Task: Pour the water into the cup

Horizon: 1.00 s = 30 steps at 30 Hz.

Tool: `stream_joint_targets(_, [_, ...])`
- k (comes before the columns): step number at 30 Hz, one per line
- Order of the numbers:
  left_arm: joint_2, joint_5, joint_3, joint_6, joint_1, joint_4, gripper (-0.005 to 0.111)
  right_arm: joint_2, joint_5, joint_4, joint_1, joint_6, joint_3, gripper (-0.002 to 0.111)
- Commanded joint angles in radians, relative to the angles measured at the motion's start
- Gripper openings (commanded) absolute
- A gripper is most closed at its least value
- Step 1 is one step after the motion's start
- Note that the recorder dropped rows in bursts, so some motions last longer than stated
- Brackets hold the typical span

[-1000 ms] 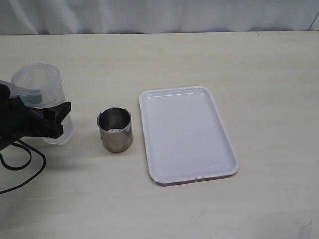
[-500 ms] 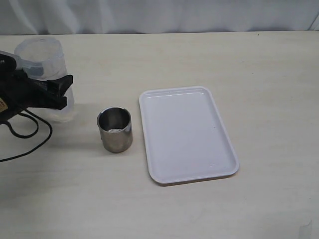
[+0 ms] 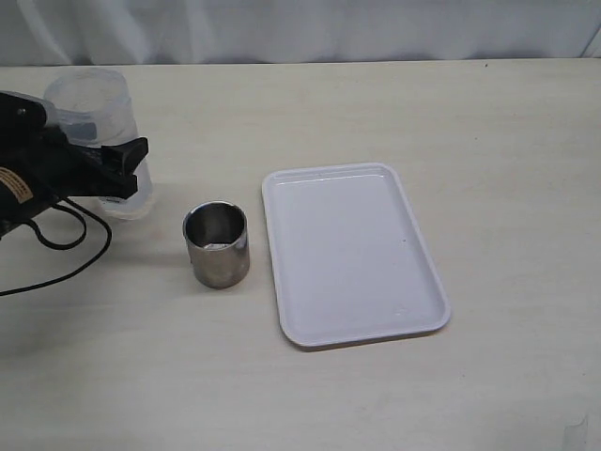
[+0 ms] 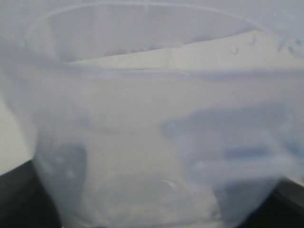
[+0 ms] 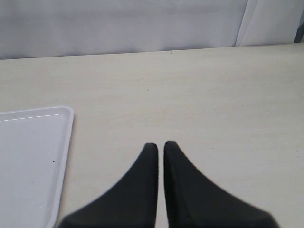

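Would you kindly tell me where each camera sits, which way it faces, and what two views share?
Exterior view: raised off the arms, looking down on the table, cup, tray and plastic container; the left gripper shows, clamped on the container.
Left wrist view: on the left wrist, facing the container close up; dark gripper edges show.
Right wrist view: on the right wrist, facing along the table; the right gripper shows, jaws almost touching.
Shared: exterior and right wrist views both show the tray.
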Motion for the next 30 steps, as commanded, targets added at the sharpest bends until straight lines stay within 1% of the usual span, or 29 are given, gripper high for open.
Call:
stream_joint_targets(1, [0.029,-0.106,-0.009,-0.006,0.001,-0.003,0.0,-0.005,-0.004,0.001,-0.006,0.001,0.003,0.004])
stream_joint_targets(5, [0.034,-0.102,-0.009,-0.006,0.001,-0.003,0.0,-0.005,-0.004,0.001,-0.006,0.001,0.003,0.004])
stream_joint_targets(12, [0.034,-0.045,-0.009,-0.006,0.001,-0.001,0.0,-0.005,-0.013,0.001,-0.006,0.001,0.003,0.004])
stream_joint_targets(16, [0.038,-0.05,-0.009,-0.006,0.001,0.015,0.0,-0.005,-0.077,-0.006,-0.006,0.001,0.003,0.004])
stream_joint_targets(18, [0.038,-0.064,-0.009,-0.006,0.001,0.015,0.0,-0.005,-0.118,-0.068,-0.006,0.001,0.003,0.004])
stream_joint_targets(19, [0.038,-0.074,-0.009,-0.006,0.001,0.015,0.0,-0.005,-0.171,-0.133,-0.006,0.001,0.003,0.004])
stream_joint_targets(20, [0.038,-0.077,-0.009,-0.006,0.001,0.015,0.0,-0.005,-0.201,-0.153,-0.006,0.001,0.003,0.004])
stream_joint_targets(21, [0.038,-0.077,-0.009,-0.006,0.001,0.015,0.0,-0.005,-0.283,-0.16,-0.006,0.001,0.003,0.004])
stream_joint_targets(23, [0.038,-0.077,-0.009,-0.006,0.001,0.015,0.0,-0.005,-0.447,-0.096,-0.006,0.004,0.003,0.004])
stream_joint_targets(24, [0.038,-0.077,-0.009,-0.006,0.001,0.015,0.0,-0.005,-0.574,-0.096,-0.006,0.035,0.003,0.004])
stream_joint_targets(25, [0.038,-0.077,-0.009,-0.006,0.001,0.015,0.0,-0.005,-0.665,-0.096,-0.006,0.116,0.003,0.004])
stream_joint_targets(27, [0.038,-0.078,-0.009,-0.006,0.001,0.015,0.0,-0.005,-0.751,-0.097,-0.006,0.311,0.003,0.004])
stream_joint_targets(30, [0.038,-0.079,-0.009,-0.006,0.001,0.015,0.0,-0.005,-0.85,-0.162,-0.006,0.329,0.003,0.006])
